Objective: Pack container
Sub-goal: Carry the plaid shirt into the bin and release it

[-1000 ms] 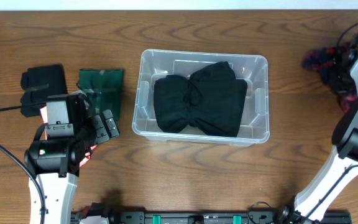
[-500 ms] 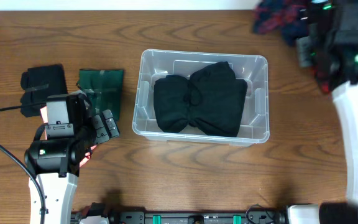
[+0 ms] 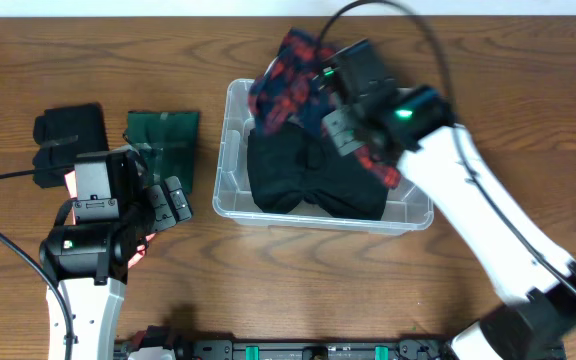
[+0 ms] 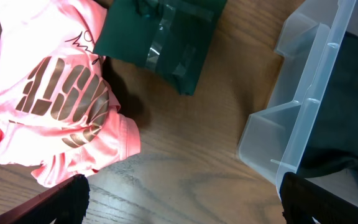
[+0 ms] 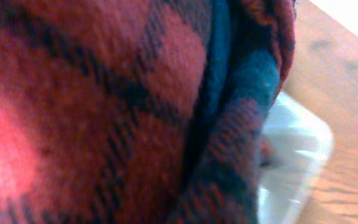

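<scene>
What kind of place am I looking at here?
Probably a robotics lab test bench. A left arm and a right arm stand at a wooden table, folded clothes lie beside the clear container, and the right arm holds a plaid garment over its rim.

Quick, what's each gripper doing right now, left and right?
Left gripper: open, holding nothing.
Right gripper: closed on the red plaid garment, jaws hidden by the fabric.

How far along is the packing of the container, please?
Done: a black garment lies in the container. In hand: the right gripper holds a plaid garment above its far rim, not yet released. Remaining: the pink shirt, green folded garment and black bundle lying outside it.
</scene>
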Robot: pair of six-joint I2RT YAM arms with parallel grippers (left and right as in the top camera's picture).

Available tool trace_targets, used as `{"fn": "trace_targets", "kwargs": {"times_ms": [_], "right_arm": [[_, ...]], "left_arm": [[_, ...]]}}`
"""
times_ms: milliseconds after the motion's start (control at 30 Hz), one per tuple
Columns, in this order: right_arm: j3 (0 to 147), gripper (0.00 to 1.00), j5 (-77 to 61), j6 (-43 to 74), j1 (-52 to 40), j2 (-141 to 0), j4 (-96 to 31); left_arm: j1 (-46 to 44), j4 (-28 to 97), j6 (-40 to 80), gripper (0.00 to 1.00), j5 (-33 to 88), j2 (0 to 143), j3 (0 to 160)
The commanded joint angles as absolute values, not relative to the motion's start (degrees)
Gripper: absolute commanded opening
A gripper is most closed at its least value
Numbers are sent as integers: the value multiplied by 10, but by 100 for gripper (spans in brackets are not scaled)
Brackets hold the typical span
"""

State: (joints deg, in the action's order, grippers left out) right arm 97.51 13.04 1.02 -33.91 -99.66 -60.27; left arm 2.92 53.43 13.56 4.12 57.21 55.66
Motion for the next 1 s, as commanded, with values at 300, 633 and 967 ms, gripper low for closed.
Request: {"fn": "trace_targets", "kwargs": {"times_ms": [300,633,967], "right_arm": [[977,30,146,40,-392,-1122,-632],[1009,99,147,4,-392,-1060,-597],[967,17,57,116,-382,-1092,-514]], "left_arm": [[32,535,141,98,41,572,569],[32,533,141,98,41,572,569],[32,531,141,98,41,572,569]]}}
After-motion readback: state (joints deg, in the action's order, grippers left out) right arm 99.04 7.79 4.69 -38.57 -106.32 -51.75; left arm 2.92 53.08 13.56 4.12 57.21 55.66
